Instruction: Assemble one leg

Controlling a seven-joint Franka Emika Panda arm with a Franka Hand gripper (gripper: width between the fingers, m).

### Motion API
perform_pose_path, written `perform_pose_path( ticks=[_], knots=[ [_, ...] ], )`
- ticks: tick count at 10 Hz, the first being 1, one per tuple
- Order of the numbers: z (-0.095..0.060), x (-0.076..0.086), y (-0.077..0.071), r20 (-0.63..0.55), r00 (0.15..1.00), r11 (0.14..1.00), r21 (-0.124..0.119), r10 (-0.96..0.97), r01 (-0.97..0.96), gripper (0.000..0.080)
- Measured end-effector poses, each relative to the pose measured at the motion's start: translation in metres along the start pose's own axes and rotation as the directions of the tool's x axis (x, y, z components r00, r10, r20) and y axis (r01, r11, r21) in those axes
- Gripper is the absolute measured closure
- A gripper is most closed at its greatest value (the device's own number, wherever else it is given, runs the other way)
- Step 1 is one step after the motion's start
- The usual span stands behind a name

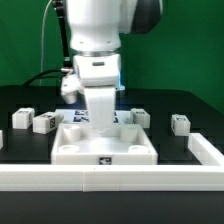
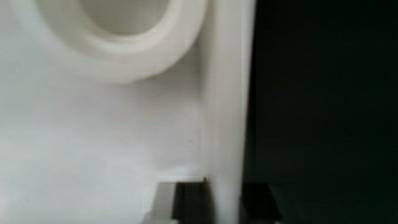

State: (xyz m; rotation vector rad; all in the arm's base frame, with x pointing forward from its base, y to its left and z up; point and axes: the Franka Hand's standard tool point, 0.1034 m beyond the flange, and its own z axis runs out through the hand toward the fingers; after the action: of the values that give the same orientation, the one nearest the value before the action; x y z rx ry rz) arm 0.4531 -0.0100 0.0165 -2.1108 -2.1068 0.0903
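Note:
Several small white legs with tag markers lie on the black table in the exterior view: three at its left [image 1: 20, 117] [image 1: 45, 122] and two at its right [image 1: 142, 117] [image 1: 180, 124]. The large flat white panel [image 1: 70, 148] lies in the middle. My gripper [image 1: 100, 127] is lowered onto the panel, apart from every leg. In the wrist view the panel [image 2: 89, 130] fills the left of the frame, with a round corner socket [image 2: 121, 38]. My gripper [image 2: 226, 192] straddles the panel's edge wall, one dark finger [image 2: 191, 203] on each side, closed against it. No leg shows in the wrist view.
A white rail [image 1: 110, 178] runs along the table's front and up the exterior view's right [image 1: 208, 150]. The marker board [image 1: 127, 113] lies just behind the panel, partly hidden by the arm. Black table [image 2: 329, 110] lies beside the panel's edge. A green backdrop stands behind.

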Motion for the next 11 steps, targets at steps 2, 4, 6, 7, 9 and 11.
perform_pose_path(
  ticks=[2, 4, 6, 7, 9, 11],
  knots=[
    [0.0, 0.027, 0.01, -0.009, 0.999, 0.999, -0.008, 0.044, -0.044, 0.0735],
    [0.0, 0.053, 0.022, -0.019, 0.999, 0.999, -0.023, 0.045, -0.046, 0.0735],
    [0.0, 0.068, 0.029, -0.015, 1.0, 0.999, -0.042, -0.002, 0.001, 0.0735],
    [0.0, 0.073, 0.03, -0.01, 1.0, 0.999, -0.048, -0.023, 0.023, 0.0736],
    [0.0, 0.076, 0.031, -0.009, 1.0, 0.999, -0.048, -0.016, 0.016, 0.0735],
    [0.0, 0.075, 0.031, -0.009, 1.0, 0.999, -0.048, -0.015, 0.015, 0.0735]
  ],
)
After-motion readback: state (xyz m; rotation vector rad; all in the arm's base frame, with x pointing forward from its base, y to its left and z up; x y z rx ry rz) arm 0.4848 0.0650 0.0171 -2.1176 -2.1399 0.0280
